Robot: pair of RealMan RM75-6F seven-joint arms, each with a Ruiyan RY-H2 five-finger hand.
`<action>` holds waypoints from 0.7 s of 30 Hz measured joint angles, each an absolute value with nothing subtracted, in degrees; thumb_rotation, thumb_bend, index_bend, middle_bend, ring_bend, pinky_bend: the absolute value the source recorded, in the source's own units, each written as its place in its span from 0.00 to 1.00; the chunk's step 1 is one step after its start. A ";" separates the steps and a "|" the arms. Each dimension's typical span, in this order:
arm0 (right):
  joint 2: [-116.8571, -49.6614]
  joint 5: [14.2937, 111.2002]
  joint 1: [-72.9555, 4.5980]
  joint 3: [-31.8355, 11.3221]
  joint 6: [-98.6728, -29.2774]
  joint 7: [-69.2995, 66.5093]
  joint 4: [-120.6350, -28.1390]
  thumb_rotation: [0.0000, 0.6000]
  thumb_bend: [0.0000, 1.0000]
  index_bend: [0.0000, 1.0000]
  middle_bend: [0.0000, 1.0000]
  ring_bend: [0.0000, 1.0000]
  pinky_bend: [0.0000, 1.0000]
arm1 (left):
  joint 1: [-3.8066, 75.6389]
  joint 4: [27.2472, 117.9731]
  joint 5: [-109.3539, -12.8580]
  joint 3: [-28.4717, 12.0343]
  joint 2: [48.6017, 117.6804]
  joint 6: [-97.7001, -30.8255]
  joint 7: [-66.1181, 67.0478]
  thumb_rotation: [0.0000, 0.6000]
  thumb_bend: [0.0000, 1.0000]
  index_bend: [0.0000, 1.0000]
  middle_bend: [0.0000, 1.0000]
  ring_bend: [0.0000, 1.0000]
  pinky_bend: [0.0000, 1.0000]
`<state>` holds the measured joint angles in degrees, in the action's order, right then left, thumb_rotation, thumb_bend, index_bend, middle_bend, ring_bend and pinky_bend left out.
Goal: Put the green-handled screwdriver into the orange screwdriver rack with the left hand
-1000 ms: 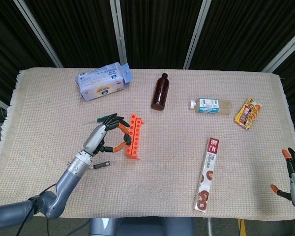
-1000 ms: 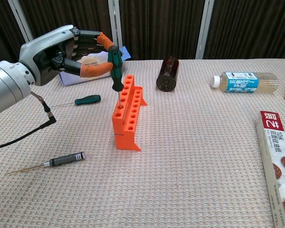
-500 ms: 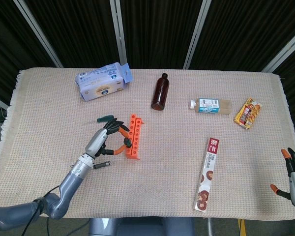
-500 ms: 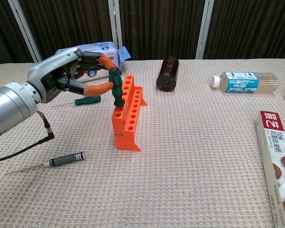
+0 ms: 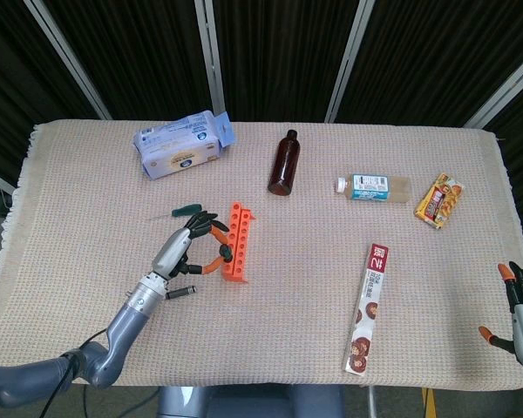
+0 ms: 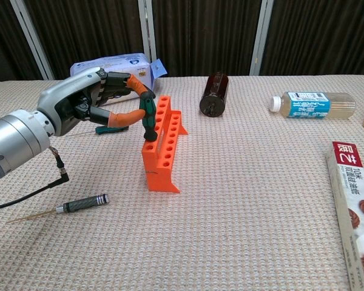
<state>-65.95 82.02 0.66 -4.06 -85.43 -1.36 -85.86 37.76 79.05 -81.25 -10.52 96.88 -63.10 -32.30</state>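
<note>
The orange screwdriver rack (image 5: 237, 242) (image 6: 161, 147) stands left of the table's middle. A green-handled screwdriver (image 6: 149, 117) stands upright in one of its nearer holes, shaft sunk out of sight, handle at the rack's top. My left hand (image 5: 186, 248) (image 6: 100, 104) is just left of the rack and pinches that handle between thumb and fingertip. In the head view the handle shows end-on between the fingertips. My right hand (image 5: 522, 312) hangs open at the table's right front corner, holding nothing.
A second green-handled screwdriver (image 5: 187, 210) lies behind my left hand, and a black-handled one (image 5: 181, 293) (image 6: 80, 205) lies in front of it. At the back are a blue pack (image 5: 181, 144), a brown bottle (image 5: 284, 162), a water bottle (image 5: 372, 186) and a snack packet (image 5: 439, 200). A biscuit box (image 5: 368, 306) lies right of centre.
My left hand has come down with the screwdriver: its shaft, earlier only partly in a hole, has slid into the rack until the handle meets the top.
</note>
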 measured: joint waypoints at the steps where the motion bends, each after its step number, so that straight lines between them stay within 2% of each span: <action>1: -65.95 82.00 0.65 -4.07 -85.41 -1.36 -85.86 1.00 0.00 0.00 0.00 0.00 0.01 | 37.79 79.19 -81.25 -10.43 96.65 -62.89 -32.15 1.00 0.59 0.36 0.07 0.00 0.00; 3: -65.98 81.97 0.63 -4.08 -85.38 -1.39 -85.83 1.00 0.00 0.00 0.00 0.00 0.01 | 37.82 79.55 -81.25 -10.33 96.30 -62.70 -31.69 1.00 0.57 0.21 0.00 0.00 0.00; 6: -66.01 81.90 0.61 -4.09 -85.32 -1.44 -85.76 1.00 0.00 0.00 0.00 0.00 0.01 | 37.68 80.13 -81.19 -10.38 95.86 -62.85 -31.41 1.00 0.57 0.05 0.00 0.00 0.00; 11: -66.07 81.83 0.57 -4.14 -85.26 -1.61 -85.62 1.00 0.00 0.00 0.00 0.00 0.01 | 37.21 81.07 -81.41 -10.35 94.92 -63.60 -30.77 1.00 0.56 0.00 0.00 0.00 0.00; 15: -66.04 81.90 0.58 -4.15 -85.36 -1.77 -85.49 1.00 0.00 0.00 0.00 0.00 0.01 | 36.55 82.00 -81.66 -10.59 93.70 -65.30 -29.19 1.00 0.55 0.05 0.00 0.00 0.00; 19: -66.08 81.87 0.61 -4.14 -85.34 -2.02 -85.30 1.00 0.00 0.00 0.00 0.00 0.01 | 35.60 82.87 -80.92 -11.76 92.28 -67.88 -26.15 1.00 0.56 0.27 0.00 0.00 0.00; 21: -66.15 81.87 0.54 -4.13 -85.21 -2.19 -85.14 1.00 0.00 0.00 0.00 0.00 0.01 | 35.24 83.17 -79.83 -12.46 91.29 -68.20 -23.58 1.00 0.60 0.40 0.02 0.00 0.00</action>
<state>-66.15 81.87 0.54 -4.13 -85.21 -2.19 -85.14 35.24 83.17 -79.83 -12.46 91.29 -68.20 -23.58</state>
